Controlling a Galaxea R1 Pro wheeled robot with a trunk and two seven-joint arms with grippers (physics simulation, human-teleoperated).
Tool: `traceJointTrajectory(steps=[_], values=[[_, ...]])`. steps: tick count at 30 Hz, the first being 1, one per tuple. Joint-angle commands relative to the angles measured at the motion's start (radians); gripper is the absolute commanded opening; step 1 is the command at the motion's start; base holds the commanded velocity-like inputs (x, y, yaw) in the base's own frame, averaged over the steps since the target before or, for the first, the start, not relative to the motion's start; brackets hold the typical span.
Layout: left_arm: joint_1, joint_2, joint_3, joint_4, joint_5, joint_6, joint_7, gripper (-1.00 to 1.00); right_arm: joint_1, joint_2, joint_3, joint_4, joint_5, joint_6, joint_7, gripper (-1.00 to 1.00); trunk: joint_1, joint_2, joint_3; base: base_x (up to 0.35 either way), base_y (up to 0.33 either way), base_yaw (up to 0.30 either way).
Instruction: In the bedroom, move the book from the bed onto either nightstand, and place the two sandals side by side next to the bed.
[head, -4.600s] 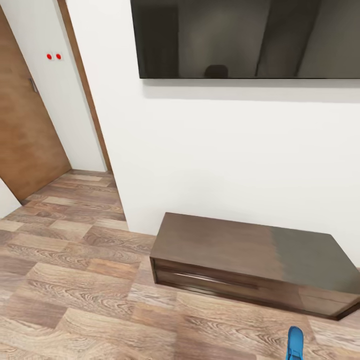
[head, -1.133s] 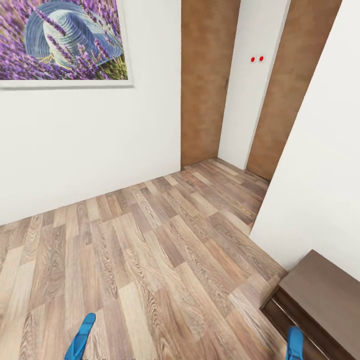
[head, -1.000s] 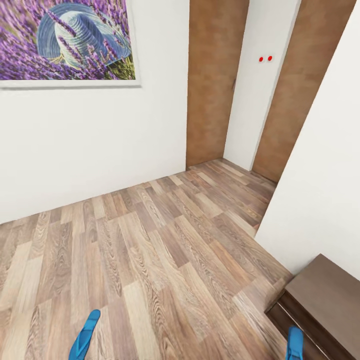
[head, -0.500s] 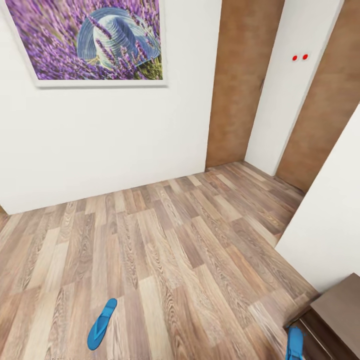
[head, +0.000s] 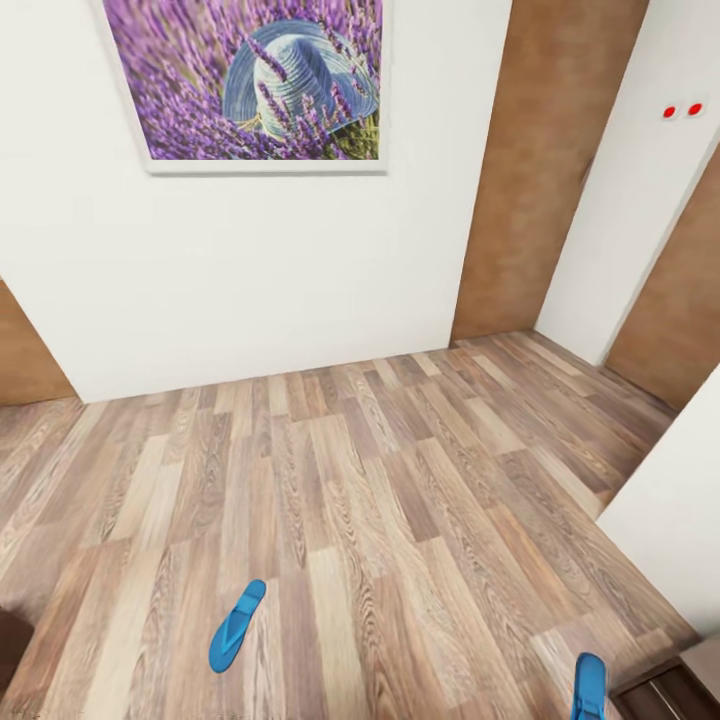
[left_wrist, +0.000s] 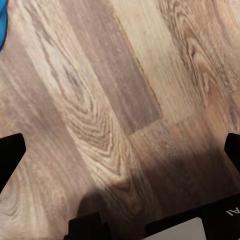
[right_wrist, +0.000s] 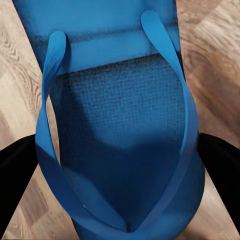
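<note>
Left gripper (left_wrist: 120, 150) fingers spread wide, nothing between; right gripper (right_wrist: 120, 155) fingers flanking the held sandal (right_wrist: 120, 115)

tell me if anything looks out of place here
The two sandals are apart. One sandal lies alone at an angle on the wood floor; the other sandal sits between the right gripper's fingers, at the head view's bottom right.

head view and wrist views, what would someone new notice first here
The framed purple lavender picture with a blue hat on the white wall stands out, high in the head view. Below it, a bright blue flip-flop sandal lies alone on the grey-brown wood-plank floor. A second blue flip-flop looms close between the right hand's dark fingers in the right wrist view.
</note>
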Motion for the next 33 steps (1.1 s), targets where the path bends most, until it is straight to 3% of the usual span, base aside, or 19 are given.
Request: traceJointTrajectory(steps=[1,33], values=[[-0.001,-0.001,0.005,0.001,-0.006,-0.004,-0.006,1.00,0.000,0.000,0.000,0.002,-0.007,-0.001,0.005,-1.00,0.000,0.000,-0.001,0.000,0.000,0.273],[-0.001,-0.001,0.005,0.001,-0.006,-0.004,-0.006,1.00,0.000,-0.001,0.000,0.002,-0.007,-0.001,0.006,-1.00,0.000,0.000,-0.001,0.000,0.000,0.273]])
